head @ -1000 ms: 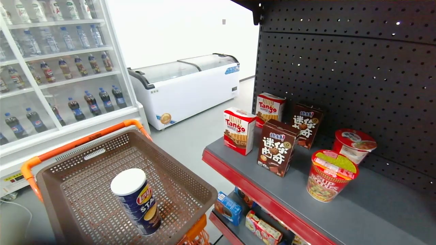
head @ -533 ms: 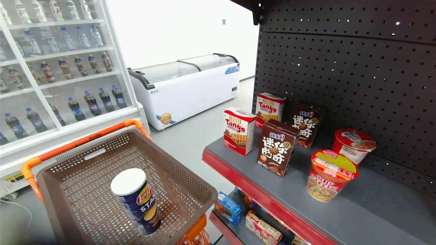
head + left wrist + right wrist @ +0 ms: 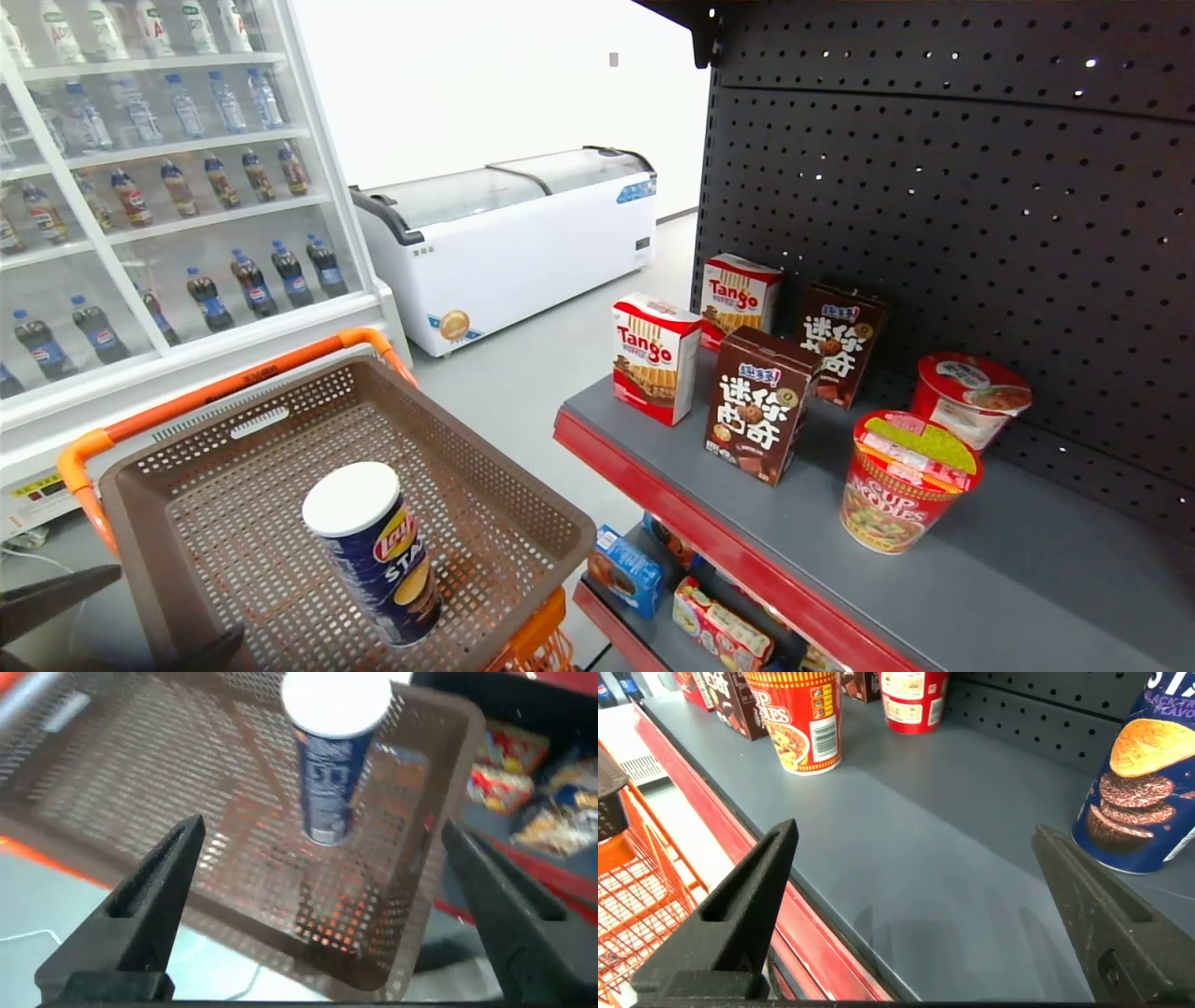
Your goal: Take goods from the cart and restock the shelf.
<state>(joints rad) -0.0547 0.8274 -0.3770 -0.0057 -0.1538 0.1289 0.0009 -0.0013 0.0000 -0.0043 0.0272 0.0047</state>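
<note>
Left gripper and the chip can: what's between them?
Only the basket's near wall and bare mesh floor separate left gripper from chip can, seen in the left wrist view.

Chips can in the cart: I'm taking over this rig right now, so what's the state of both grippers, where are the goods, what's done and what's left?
Left gripper: jaws open, empty, above the near side of the cart basket, lined up on the chips can.
Right gripper: jaws open, empty, over a bare stretch of the shelf.
Goods: the chips can stands upright in the basket, the sole item there.
Done: a second chips can stands on the shelf near the right gripper, along from the noodle cups.
Left: grasp the cart's can and shelve it.
</note>
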